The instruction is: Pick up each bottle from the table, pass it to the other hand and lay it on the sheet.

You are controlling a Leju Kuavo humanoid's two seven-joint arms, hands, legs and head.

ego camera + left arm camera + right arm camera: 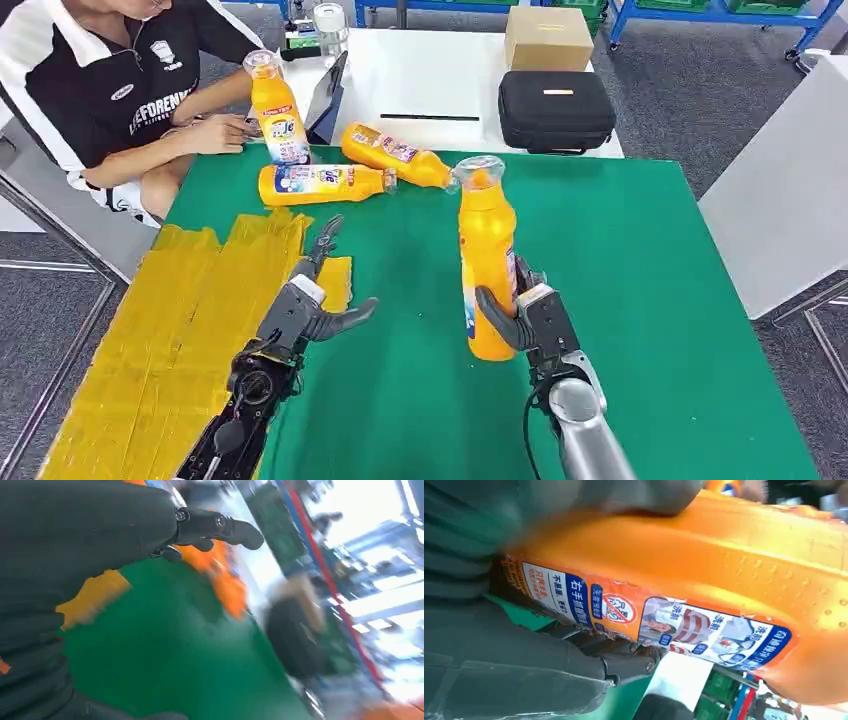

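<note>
Now the right robot hand (522, 318) grasps an orange bottle (487, 262) around its lower body, upright and lifted well clear of the green worktop (640, 300), roughly mid-worktop. The left robot hand (318, 300) is released, fingers spread and holding nothing, hovering beside the yellow sheet (170, 330) that covers the worktop's left edge. In the right wrist view the bottle's label (664, 622) faces the camera with the fingers (624, 662) wrapped beneath it. Three more bottles wait near the far edge: one standing (277, 108) and two lying (320, 184) (398, 154). The bottle looks like stiff, glossy moulded plastic, likely slippery and, if full, heavy low down; the receiving hand would do best to close on the upper body below the neck. The left wrist view is too blurred to add much.
</note>
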